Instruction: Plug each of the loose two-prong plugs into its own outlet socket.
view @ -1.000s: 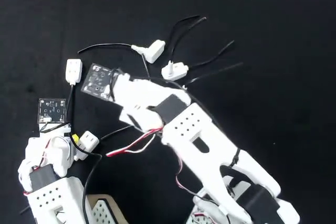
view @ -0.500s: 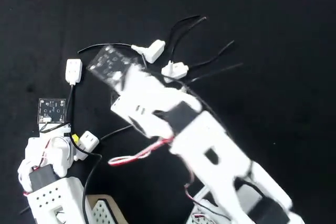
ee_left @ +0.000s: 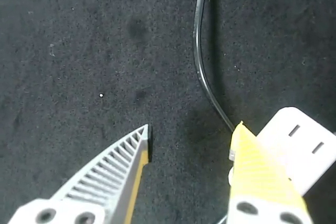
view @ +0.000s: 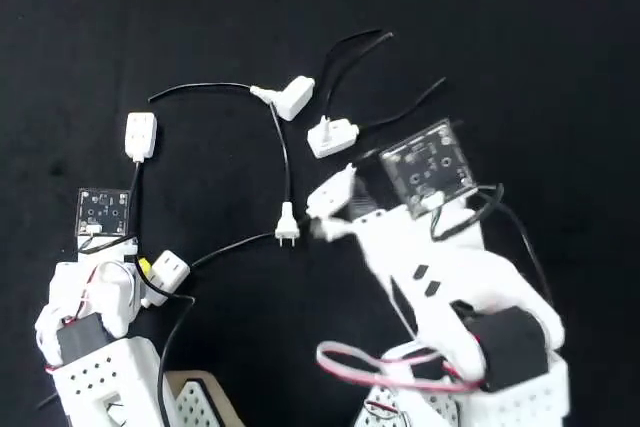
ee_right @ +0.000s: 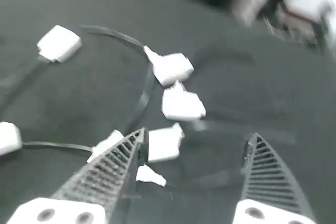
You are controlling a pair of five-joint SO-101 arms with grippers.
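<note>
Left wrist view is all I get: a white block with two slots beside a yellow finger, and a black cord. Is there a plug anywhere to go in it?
Observer: Yes. The high view shows a loose two-prong plug lying apart from that outlet socket, over toward the other arm.
Operator: And where is that other arm?
Observer: The right end effector is well above the table, off to the right of the plug, with its fingers open.
</note>
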